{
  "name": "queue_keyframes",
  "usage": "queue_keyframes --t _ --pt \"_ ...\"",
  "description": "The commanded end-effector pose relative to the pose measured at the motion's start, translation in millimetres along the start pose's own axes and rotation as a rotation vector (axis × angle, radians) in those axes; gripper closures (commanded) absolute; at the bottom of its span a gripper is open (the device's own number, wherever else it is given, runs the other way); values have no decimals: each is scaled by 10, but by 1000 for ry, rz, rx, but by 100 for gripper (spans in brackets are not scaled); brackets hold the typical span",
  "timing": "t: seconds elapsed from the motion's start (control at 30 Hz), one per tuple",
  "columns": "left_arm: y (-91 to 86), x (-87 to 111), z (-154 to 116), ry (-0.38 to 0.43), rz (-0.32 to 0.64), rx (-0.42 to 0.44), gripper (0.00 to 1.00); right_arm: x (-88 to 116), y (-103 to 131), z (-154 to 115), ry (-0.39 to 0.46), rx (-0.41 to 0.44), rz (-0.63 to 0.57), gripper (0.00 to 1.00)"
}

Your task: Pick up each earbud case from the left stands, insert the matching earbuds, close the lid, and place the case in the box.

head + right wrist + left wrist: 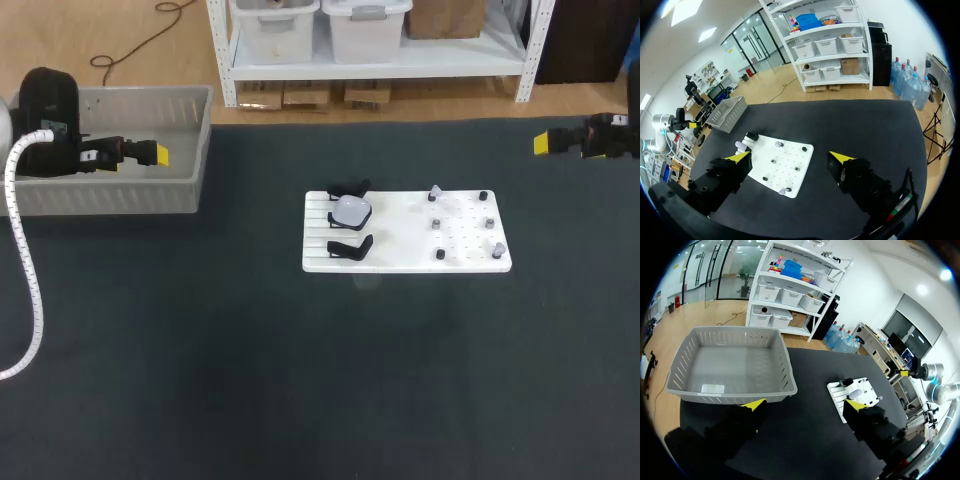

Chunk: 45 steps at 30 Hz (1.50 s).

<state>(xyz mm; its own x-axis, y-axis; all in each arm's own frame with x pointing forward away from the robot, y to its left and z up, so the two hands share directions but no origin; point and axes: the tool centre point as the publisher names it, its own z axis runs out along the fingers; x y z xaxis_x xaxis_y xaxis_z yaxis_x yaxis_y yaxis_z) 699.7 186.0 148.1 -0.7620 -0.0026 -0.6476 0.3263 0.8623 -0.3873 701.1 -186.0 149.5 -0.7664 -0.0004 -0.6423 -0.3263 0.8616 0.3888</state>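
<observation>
A white board (400,252) lies mid-table. Black stands (349,247) line its left side, and the middle one carries a white earbud case (351,210). Small earbuds (436,192) sit among pegs on its right half. My left gripper (155,155) hovers open over the grey box (110,196) at the far left. In the left wrist view the gripper (804,405) has nothing between its fingers; the box (785,365) and the case (856,385) lie ahead. My right gripper (542,143) hangs open at the far right, well away from the board. Its own view shows the board off to the left (785,175), with the case (742,145) ahead.
The grey box holds nothing but a small label. Dark mat covers the table around the board, with wide bare stretches in front and on both sides. My left arm's white cable (25,270) hangs along the left edge.
</observation>
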Motion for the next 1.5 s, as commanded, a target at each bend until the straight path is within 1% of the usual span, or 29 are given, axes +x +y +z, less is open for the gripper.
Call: queue_keyframes --t 0.03,0.77,0.93,1.1,1.13,1.23,1.3,1.33,1.4,1.5 --pt "-15 -11 -4 5 -1 -7 0 0 4 -2 0 2 0 0" --pt "-15 -11 -4 5 -1 -7 0 0 4 -2 0 2 0 0" --pt "-117 -59 25 -17 85 49 0 0 4 -2 0 2 0 0" --pt "-237 -147 54 -47 173 150 0 0 4 -2 0 2 0 0" --pt "-254 -170 59 -54 201 159 0 0 4 -2 0 2 0 0" --pt "-303 -246 81 -51 275 225 0 0 4 -2 0 2 0 0" --pt "-358 -287 100 -49 358 268 0 0 4 -2 0 2 0 0" --pt "-393 -298 103 -41 394 301 0 0 4 -2 0 2 0 0" --pt "-452 -320 126 -22 468 338 0 0 4 -2 0 2 0 0" --pt "-533 -323 143 3 552 398 0 0 4 -2 0 2 0 0"
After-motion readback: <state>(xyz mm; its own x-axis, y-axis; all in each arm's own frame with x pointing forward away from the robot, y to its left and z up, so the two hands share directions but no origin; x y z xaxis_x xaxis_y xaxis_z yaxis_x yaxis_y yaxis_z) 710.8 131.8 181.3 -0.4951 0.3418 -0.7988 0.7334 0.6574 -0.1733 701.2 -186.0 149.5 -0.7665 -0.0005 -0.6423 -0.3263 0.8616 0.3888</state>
